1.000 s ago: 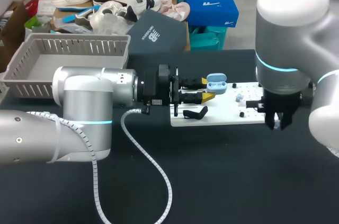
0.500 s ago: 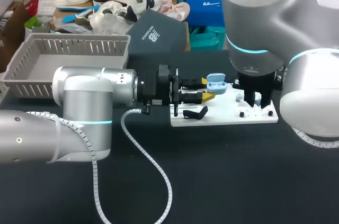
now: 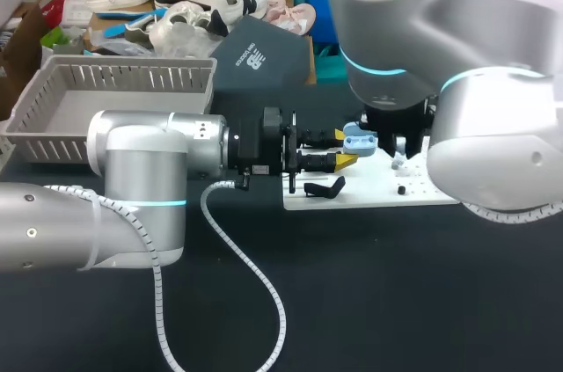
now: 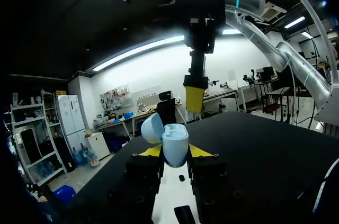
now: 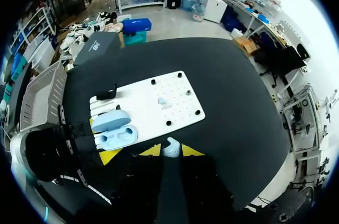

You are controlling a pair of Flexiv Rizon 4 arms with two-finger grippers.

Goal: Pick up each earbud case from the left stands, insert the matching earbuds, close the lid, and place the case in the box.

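Observation:
My left gripper point(image 3: 345, 149) is shut on a light blue earbud case point(image 3: 359, 137) with its lid open, holding it above the left end of the white board point(image 3: 369, 189). In the left wrist view the case point(image 4: 174, 140) sits between the yellow tips. My right gripper point(image 5: 170, 151) is shut on a pale blue earbud point(image 5: 170, 147). It hangs just above and beside the open case point(image 5: 113, 128). One yellow right finger point(image 4: 194, 97) shows straight over the case. Another earbud point(image 5: 161, 100) lies on the board point(image 5: 180, 105).
A black stand point(image 3: 325, 187) lies on the board's near left part. A grey slatted basket point(image 3: 114, 99) stands at the table's far left. My right arm point(image 3: 396, 38) covers the board's right side. Small black pegs point(image 5: 197, 112) dot the board.
My right arm has swung left from the board's right end to just over the open case, carrying the earbud. The left arm and the case have stayed still.

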